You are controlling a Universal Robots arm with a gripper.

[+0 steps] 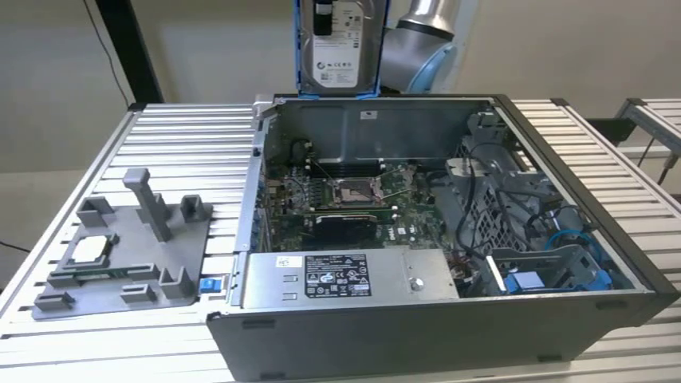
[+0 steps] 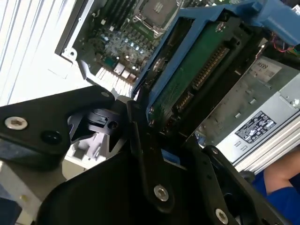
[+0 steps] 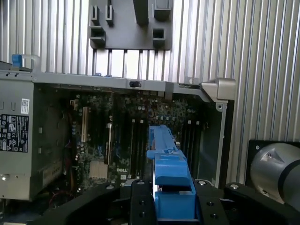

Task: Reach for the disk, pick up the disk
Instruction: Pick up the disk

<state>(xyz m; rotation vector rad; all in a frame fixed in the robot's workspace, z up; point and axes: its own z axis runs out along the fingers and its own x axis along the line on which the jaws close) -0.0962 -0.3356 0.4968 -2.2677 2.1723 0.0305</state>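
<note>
**Aloft in the Pincer: Disk Held Over the Open Case**

Nearest in the exterior view, the grey front wall of the computer case (image 1: 426, 335) was seen, the case lying open on the slatted metal table (image 1: 191, 144). Just behind that wall the power supply (image 1: 340, 275) was mounted, and a blue bracket (image 1: 527, 283) was lodged in the compartment toward the exterior view's right. Beside the case, toward the exterior view's left, a grey fixture (image 1: 127, 255) was laid flat on the table, with a pale square chip (image 1: 91, 249) seated in it. Farther in, the motherboard (image 1: 352, 199) was exposed on the case floor.

Farther still, over the far side of the case, the disk (image 1: 340, 48) was held upright. Its white label was turned toward the camera and its blue rails were seen down both edges. Behind it the silver and blue arm (image 1: 426, 36) was partly covered.

In both wrist views the gripper (image 2: 164, 136) (image 3: 174, 199) was found clamped on the disk, its black fingers (image 2: 140, 140) pressed against the blue rails. In the second wrist view the green circuit-board face of the disk (image 2: 197, 70) was shown, with the motherboard and power supply well apart from it beyond. In the first wrist view the disk's blue rail (image 3: 171, 178) was framed between the fingers, the motherboard was seen past it, and the grey fixture lay farthest off on the table.
</note>
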